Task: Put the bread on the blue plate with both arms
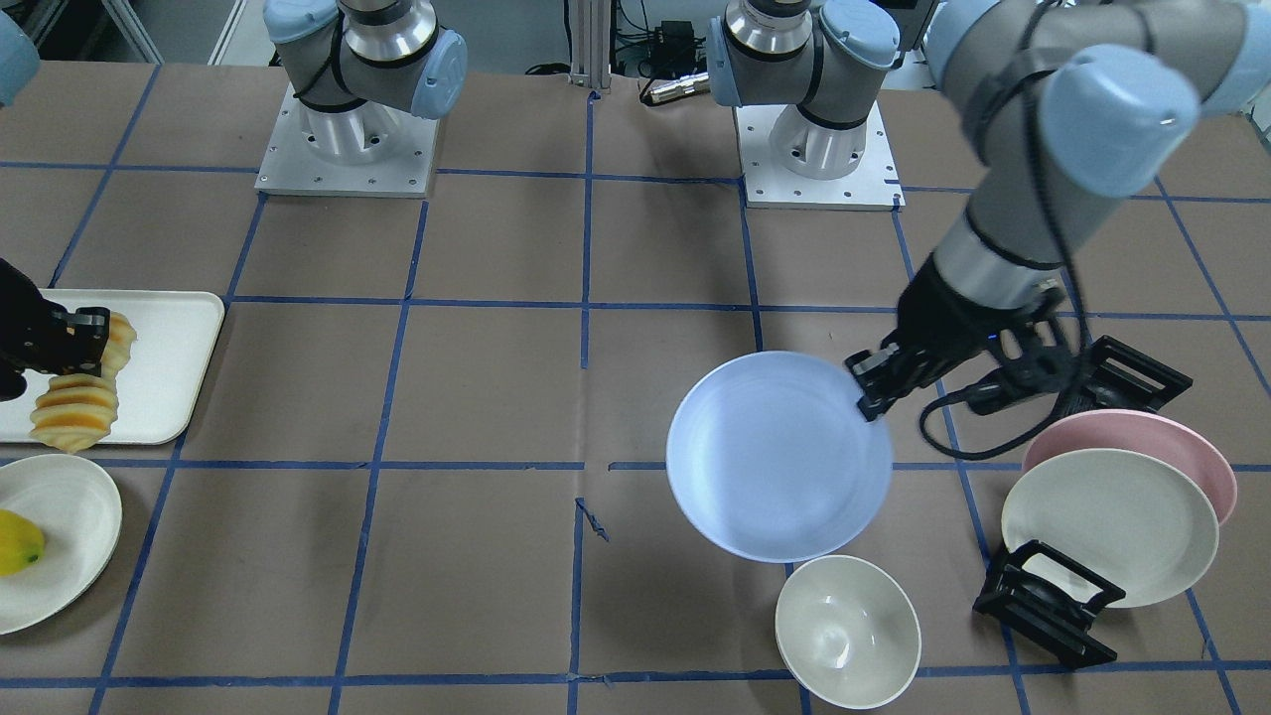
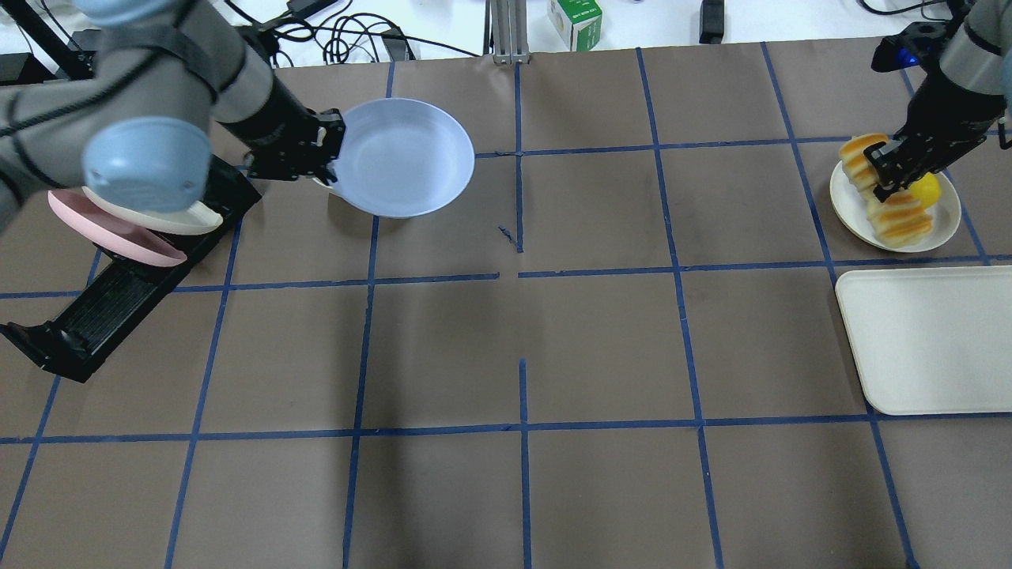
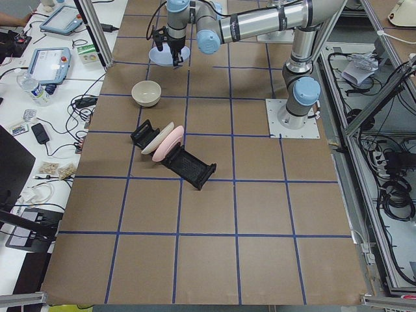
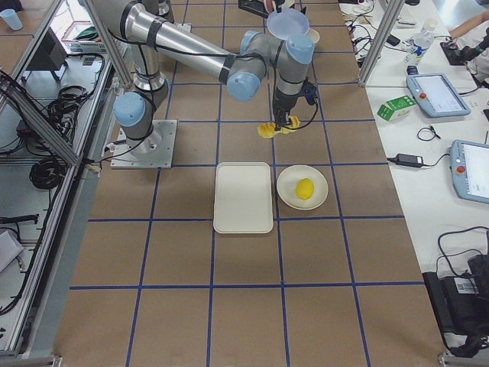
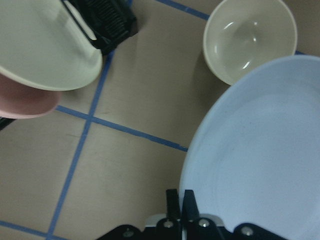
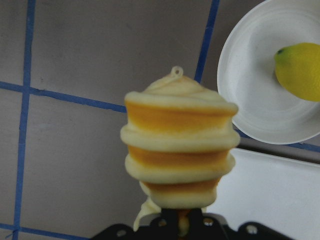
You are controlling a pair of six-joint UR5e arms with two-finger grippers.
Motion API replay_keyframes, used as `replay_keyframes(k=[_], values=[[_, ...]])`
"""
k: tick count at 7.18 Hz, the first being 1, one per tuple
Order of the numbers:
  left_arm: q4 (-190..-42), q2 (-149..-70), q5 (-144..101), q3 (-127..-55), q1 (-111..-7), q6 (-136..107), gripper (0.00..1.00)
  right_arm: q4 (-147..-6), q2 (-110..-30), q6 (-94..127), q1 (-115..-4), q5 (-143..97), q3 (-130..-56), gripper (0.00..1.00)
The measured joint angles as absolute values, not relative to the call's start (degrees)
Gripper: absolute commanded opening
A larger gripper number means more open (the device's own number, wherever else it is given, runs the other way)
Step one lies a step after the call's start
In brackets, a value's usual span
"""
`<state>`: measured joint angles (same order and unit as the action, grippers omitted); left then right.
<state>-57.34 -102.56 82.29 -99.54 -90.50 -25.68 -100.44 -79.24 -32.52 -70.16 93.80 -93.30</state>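
My left gripper (image 1: 866,392) is shut on the rim of the pale blue plate (image 1: 779,457) and holds it off the table, tilted. The plate also shows in the overhead view (image 2: 403,158) and the left wrist view (image 5: 260,160), where the fingers (image 5: 181,200) pinch its edge. My right gripper (image 2: 881,170) is shut on the middle of the ridged golden-orange bread (image 2: 889,205), which hangs in the air near the white tray (image 1: 169,357). In the right wrist view the bread (image 6: 180,160) points away from the gripper (image 6: 182,220).
A cream bowl (image 1: 847,631) stands just beside the blue plate. A black rack (image 1: 1053,601) holds a cream plate (image 1: 1112,526) and a pink plate (image 1: 1172,437). A white plate (image 1: 60,536) carries a yellow fruit (image 1: 18,541) next to the tray.
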Motion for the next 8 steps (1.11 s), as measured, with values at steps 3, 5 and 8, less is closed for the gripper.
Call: replay_keyframes(k=[3,5,8], values=[[-43.0,-110.3,80.0,-106.5,-97.4,-32.3,0.0,-98.2,-79.2,-29.1,-73.2,93.3,-93.7,0.0],[-41.8,-112.7,79.4,-108.6,-99.9,-32.9,1.0,-96.5,-79.2,-23.3,-77.0,90.4,-93.5,0.0],[-42.6,-111.1,81.1,-108.0,-99.9,-31.9,1.0,-97.0,-78.9,-18.2,-86.6,85.8,-91.8,0.0]])
